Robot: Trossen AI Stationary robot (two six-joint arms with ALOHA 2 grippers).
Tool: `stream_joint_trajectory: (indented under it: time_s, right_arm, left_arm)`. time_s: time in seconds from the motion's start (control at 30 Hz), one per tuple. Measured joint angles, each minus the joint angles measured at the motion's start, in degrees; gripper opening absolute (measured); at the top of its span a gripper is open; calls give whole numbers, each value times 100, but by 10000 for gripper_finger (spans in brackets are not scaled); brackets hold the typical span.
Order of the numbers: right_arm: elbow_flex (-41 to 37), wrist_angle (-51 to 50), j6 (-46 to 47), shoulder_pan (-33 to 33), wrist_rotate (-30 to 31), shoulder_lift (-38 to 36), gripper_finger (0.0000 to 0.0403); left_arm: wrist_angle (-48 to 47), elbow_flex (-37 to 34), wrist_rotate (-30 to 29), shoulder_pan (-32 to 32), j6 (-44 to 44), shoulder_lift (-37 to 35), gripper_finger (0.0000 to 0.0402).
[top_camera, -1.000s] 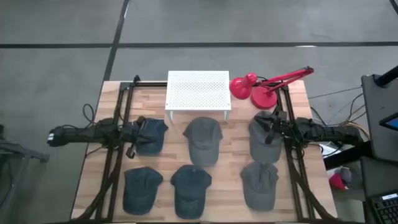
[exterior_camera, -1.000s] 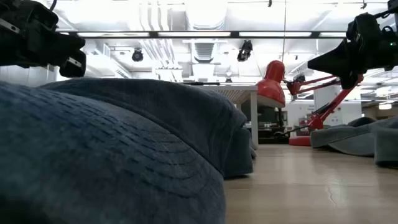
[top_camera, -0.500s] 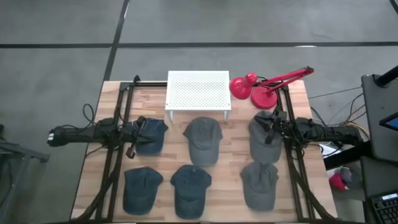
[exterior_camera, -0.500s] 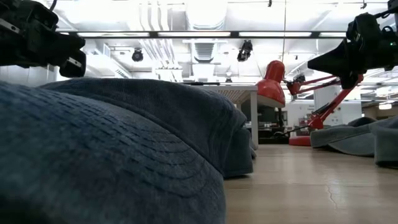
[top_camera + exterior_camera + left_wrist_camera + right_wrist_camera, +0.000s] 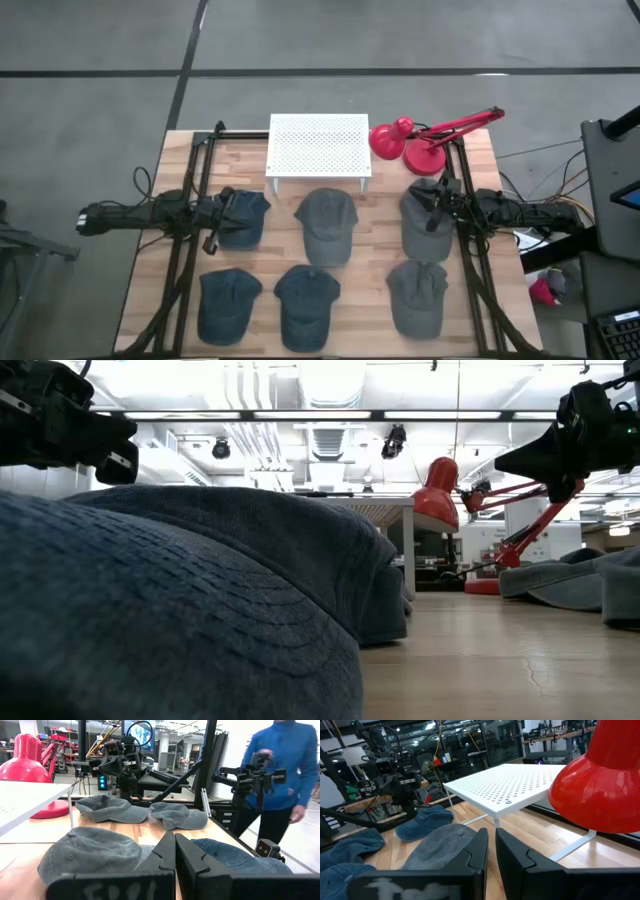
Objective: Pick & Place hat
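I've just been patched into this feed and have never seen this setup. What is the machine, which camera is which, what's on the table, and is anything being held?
It is a robot with two dark arms at a wooden table, each ending in a two-finger gripper. The high view looks straight down; the low view sits at table height, mostly blocked by a blue cap; each wrist view looks forward past that arm's own fingers.

On the table lie six caps: three blue on the left and front middle, three grey on the middle and right. At the back stand a white perforated stand and a red desk lamp.

The left gripper hangs over the back left blue cap, the right gripper over the back right grey cap. Both are shut and hold nothing. A person in blue shows beyond the table.
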Motion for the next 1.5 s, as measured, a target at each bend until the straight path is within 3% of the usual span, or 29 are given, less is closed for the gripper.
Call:
stream_joint_trajectory:
  time_s: [0.57, 0.87, 1.03, 1.17, 1.4, 1.5]
  right_arm:
    - [0, -1, -98, 0, 7, 0, 34]
    - [0, 12, -2951, -13, 151, 0, 34]
    - [0, 12, -3362, -13, 151, 0, 34]
    - [0, 33, -2567, -13, 149, 0, 34]
    - [12, 93, 1736, -13, 148, -7, 34]
    - [15, 97, 2852, -13, 341, -4, 34]
  left_arm:
    - [0, 0, 0, 1, -1, -2, 0]
    - [0, 0, 0, 1, -1, -2, 0]
    - [0, 0, -1, -1, 0, -2, 0]
    - [0, 0, 0, -1, 1, -2, 0]
    - [0, 0, -2, 1, 1, -2, 0]
    - [2, 0, -8, -1, 1, -2, 0]
